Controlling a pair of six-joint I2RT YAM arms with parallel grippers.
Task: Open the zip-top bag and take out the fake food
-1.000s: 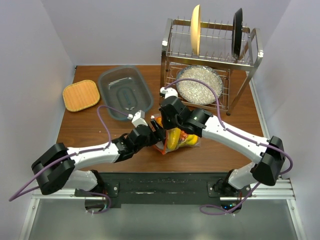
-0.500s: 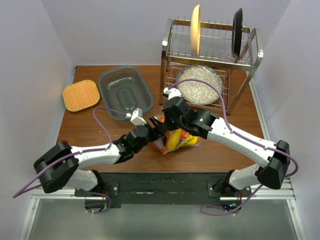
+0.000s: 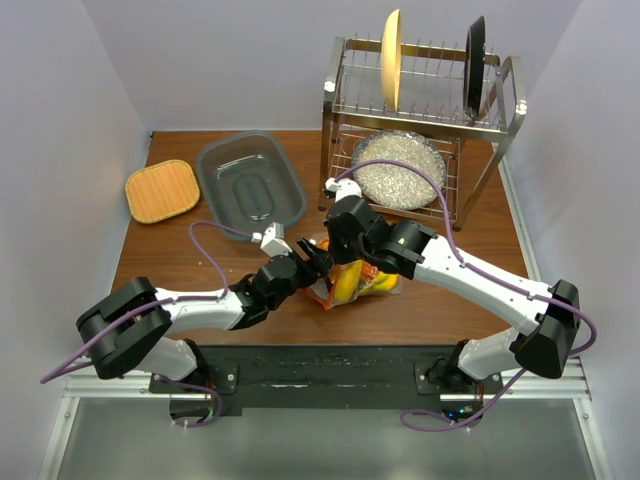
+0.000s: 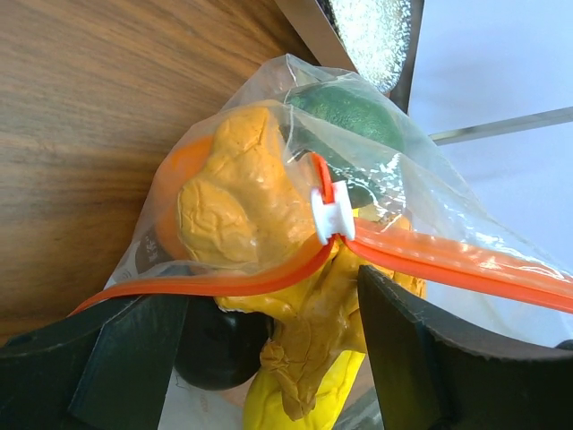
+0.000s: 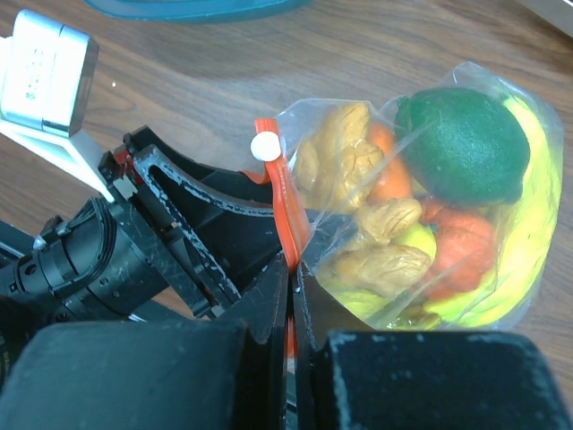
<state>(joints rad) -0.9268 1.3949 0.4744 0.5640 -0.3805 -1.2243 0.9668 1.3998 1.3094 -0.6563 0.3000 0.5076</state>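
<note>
The zip-top bag (image 3: 368, 284) lies on the wooden table between both arms, full of fake food (image 5: 461, 143): a green piece, yellow banana, orange and brown pieces. My right gripper (image 5: 292, 273) is shut on the orange-red zip strip (image 5: 285, 202) near the bag's mouth; it shows in the top view (image 3: 338, 256) too. The white slider (image 4: 333, 213) sits on the strip. My left gripper (image 4: 269, 349) is open, its fingers (image 4: 430, 349) on either side of the bag's mouth, just under the strip (image 4: 224, 282). In the top view it (image 3: 312, 266) meets the bag from the left.
A grey translucent tub (image 3: 250, 185) and a bamboo mat (image 3: 162, 190) lie at the back left. A metal dish rack (image 3: 500, 110) stands at the back right, with a glittery silver plate (image 3: 398, 168) below and two upright plates on top.
My left gripper has barely moved, staying at the bag's mouth. My right gripper has barely moved, staying at the zip strip.
</note>
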